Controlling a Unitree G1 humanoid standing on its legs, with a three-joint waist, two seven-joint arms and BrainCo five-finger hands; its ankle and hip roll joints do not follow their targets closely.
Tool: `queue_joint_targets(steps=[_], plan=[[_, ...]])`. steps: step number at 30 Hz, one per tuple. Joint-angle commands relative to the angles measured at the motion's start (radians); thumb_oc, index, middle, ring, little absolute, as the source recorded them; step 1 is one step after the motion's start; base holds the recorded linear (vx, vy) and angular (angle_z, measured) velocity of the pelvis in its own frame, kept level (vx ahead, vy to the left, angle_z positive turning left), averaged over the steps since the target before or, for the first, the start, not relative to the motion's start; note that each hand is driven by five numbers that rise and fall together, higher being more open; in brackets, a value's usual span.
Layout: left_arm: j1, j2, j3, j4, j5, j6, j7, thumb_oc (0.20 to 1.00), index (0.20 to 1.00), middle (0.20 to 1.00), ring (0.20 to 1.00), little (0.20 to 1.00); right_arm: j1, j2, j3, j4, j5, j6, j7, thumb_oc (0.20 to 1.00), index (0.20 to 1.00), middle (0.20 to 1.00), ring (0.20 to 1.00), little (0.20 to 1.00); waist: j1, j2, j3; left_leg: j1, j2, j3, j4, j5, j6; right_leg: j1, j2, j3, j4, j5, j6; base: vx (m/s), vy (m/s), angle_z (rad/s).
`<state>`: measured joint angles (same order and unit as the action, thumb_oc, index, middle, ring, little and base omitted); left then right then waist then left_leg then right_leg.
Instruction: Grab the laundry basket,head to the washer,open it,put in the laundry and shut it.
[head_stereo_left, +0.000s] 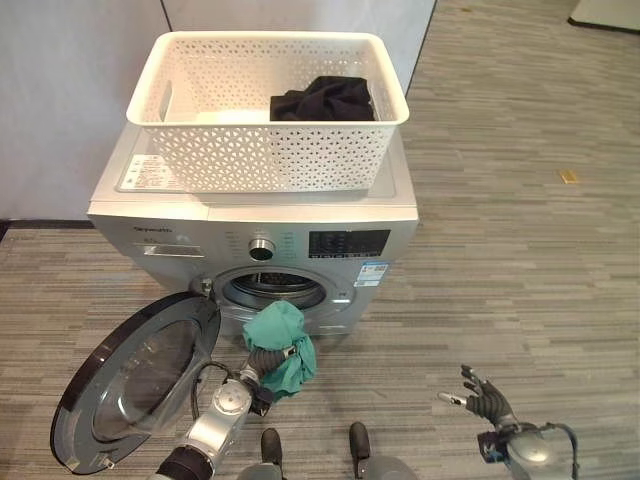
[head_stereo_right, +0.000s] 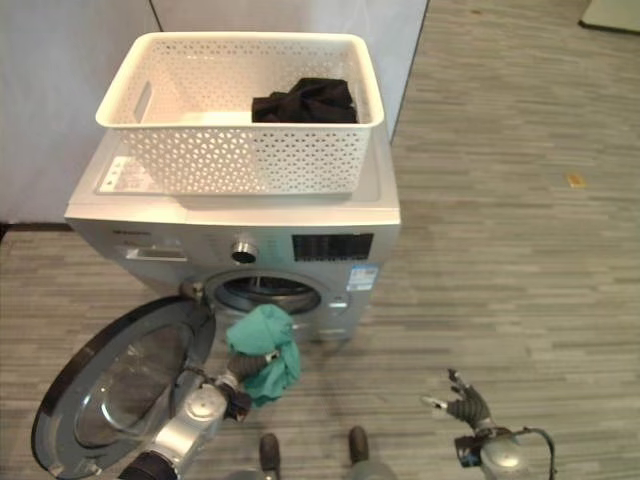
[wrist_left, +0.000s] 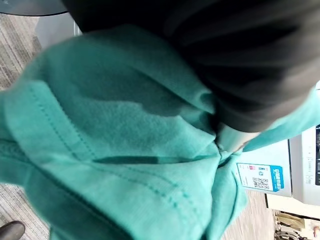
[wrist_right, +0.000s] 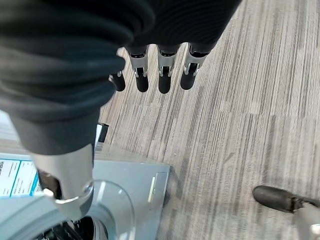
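left hand (head_stereo_left: 268, 362) clutches a teal garment (head_stereo_left: 282, 345), fingers curled into the cloth; the bunched fabric drapes over and below the hand. in the left wrist view the teal garment (wrist_left: 125, 150) wraps close around the hand's dark cover. just beyond the hand, slightly above it, is the round opening (head_stereo_left: 273, 290) of the silver washer (head_stereo_left: 250, 215). the garment hangs just outside the opening, not inside the drum. to the hand's left the washer door (head_stereo_left: 135, 375) is swung wide open, glass facing up, its edge near the left arm. well above the hand, on the washer's top, sits the white laundry basket (head_stereo_left: 200, 150), perforated walls, upright. a black garment (head_stereo_left: 325, 100) lies in the basket's right rear corner. right hand (head_stereo_left: 483, 400) hangs low to the right, well apart from the washer, over the wood-grain floor (head_stereo_left: 520, 250); fingers fairly straight and spread, holding nothing. right wrist view shows those fingers (wrist_right: 165, 80) relaxed above the floor.
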<state>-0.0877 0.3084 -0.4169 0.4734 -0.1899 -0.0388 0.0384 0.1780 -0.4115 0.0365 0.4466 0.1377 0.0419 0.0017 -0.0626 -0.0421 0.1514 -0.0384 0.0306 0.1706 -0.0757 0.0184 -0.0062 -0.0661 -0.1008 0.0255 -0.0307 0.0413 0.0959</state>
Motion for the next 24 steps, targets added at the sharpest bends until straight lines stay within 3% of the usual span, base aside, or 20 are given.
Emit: queue_joint_targets(steps=[1,4,5,6,8,9,12,17,18,24], plan=[[-0.067,0.009,-0.006,-0.006,-0.019,-0.065,0.023,0.200,0.200,0.200,0.200,0.200,-0.008,-0.004,-0.015,-0.020,0.050,-0.042,-0.046,1.000,1.000,1.000,1.000,1.000,0.015,-0.014,0.008,-0.124,-0.052,-0.045,0.113,-0.061,0.068,-0.027,-0.029,-0.027,0.242,-0.138,0.063,-0.06,0.110,-0.17],[-0.116,0.000,-0.031,0.004,-0.015,-0.063,0.044,0.200,0.200,0.200,0.200,0.200,-0.050,0.016,-0.014,-0.010,0.100,-0.060,-0.078,1.000,1.000,1.000,1.000,1.000,-0.009,0.003,0.064,-0.136,-0.061,-0.056,0.136,-0.076,0.084,-0.131,-0.018,0.007,0.363,-0.124,0.059,-0.10,0.159,-0.05],[-0.142,-0.008,-0.038,0.012,-0.011,-0.069,0.059,0.200,0.200,0.200,0.200,0.200,-0.075,0.020,-0.012,-0.004,0.121,-0.067,-0.098,1.000,1.000,1.000,1.000,1.000,-0.017,0.009,0.087,-0.143,-0.063,-0.057,0.141,-0.081,0.083,-0.175,-0.018,0.019,0.336,-0.115,0.051,-0.13,0.080,-0.28],[-0.188,-0.022,-0.048,0.023,-0.015,-0.079,0.083,0.200,0.200,0.200,0.200,0.200,-0.114,0.023,-0.032,0.050,0.133,-0.070,-0.150,1.000,1.000,1.000,1.000,1.000,-0.030,0.019,0.129,-0.162,-0.060,-0.073,0.155,-0.104,0.073,-0.256,-0.071,0.044,0.225,-0.043,0.058,-0.09,0.031,-0.29],[-0.203,-0.026,-0.051,0.027,-0.011,-0.082,0.093,0.200,0.200,0.200,0.200,0.200,-0.122,0.024,-0.037,0.071,0.135,-0.070,-0.165,1.000,1.000,1.000,1.000,1.000,-0.036,0.020,0.146,-0.167,-0.062,-0.084,0.171,-0.119,0.072,-0.276,-0.087,0.054,0.190,-0.021,0.061,-0.04,-0.032,-0.05],[-0.242,-0.036,-0.061,0.041,-0.011,-0.086,0.111,0.200,0.200,0.200,0.200,0.200,-0.146,0.028,-0.045,0.117,0.149,-0.070,-0.192,1.000,1.000,1.000,1.000,1.000,-0.045,0.012,0.174,-0.188,-0.072,-0.097,0.193,-0.129,0.067,-0.315,-0.116,0.062,0.124,0.028,0.068,-0.02,-0.072,0.05],[-0.272,-0.037,-0.071,0.037,-0.010,-0.098,0.123,0.200,0.200,0.200,0.200,0.200,-0.154,0.026,-0.049,0.180,0.137,-0.065,-0.210,1.000,1.000,1.000,1.000,1.000,-0.050,0.003,0.215,-0.207,-0.078,-0.118,0.217,-0.139,0.058,-0.330,-0.142,0.020,0.088,0.068,0.078,-0.01,-0.098,0.31],[-0.311,-0.051,-0.094,0.042,-0.014,-0.112,0.124,0.200,0.200,0.200,0.200,0.200,-0.091,0.033,-0.072,0.233,0.137,-0.068,-0.199,1.000,1.000,1.000,1.000,1.000,-0.048,-0.022,0.209,-0.258,-0.126,-0.170,0.223,-0.110,0.043,-0.331,-0.156,0.024,0.100,0.104,0.090,0.01,-0.116,0.75],[-0.323,-0.059,-0.093,0.050,-0.024,-0.115,0.133,0.200,0.200,0.200,0.200,0.200,-0.063,0.041,-0.061,0.248,0.133,-0.073,-0.185,1.000,1.000,1.000,1.000,1.000,-0.051,-0.027,0.196,-0.293,-0.127,-0.206,0.212,-0.088,0.032,-0.357,-0.145,0.016,0.115,0.101,0.086,0.02,-0.215,0.58],[-0.373,-0.058,-0.101,0.084,-0.042,-0.115,0.164,0.200,0.200,0.200,0.200,0.200,-0.107,0.061,-0.014,0.273,0.178,-0.102,-0.178,1.000,1.000,1.000,1.000,1.000,-0.036,-0.036,0.199,-0.342,-0.078,-0.261,0.153,-0.037,-0.005,-0.374,-0.126,-0.096,0.112,0.076,0.074,0.01,-0.222,0.32]])
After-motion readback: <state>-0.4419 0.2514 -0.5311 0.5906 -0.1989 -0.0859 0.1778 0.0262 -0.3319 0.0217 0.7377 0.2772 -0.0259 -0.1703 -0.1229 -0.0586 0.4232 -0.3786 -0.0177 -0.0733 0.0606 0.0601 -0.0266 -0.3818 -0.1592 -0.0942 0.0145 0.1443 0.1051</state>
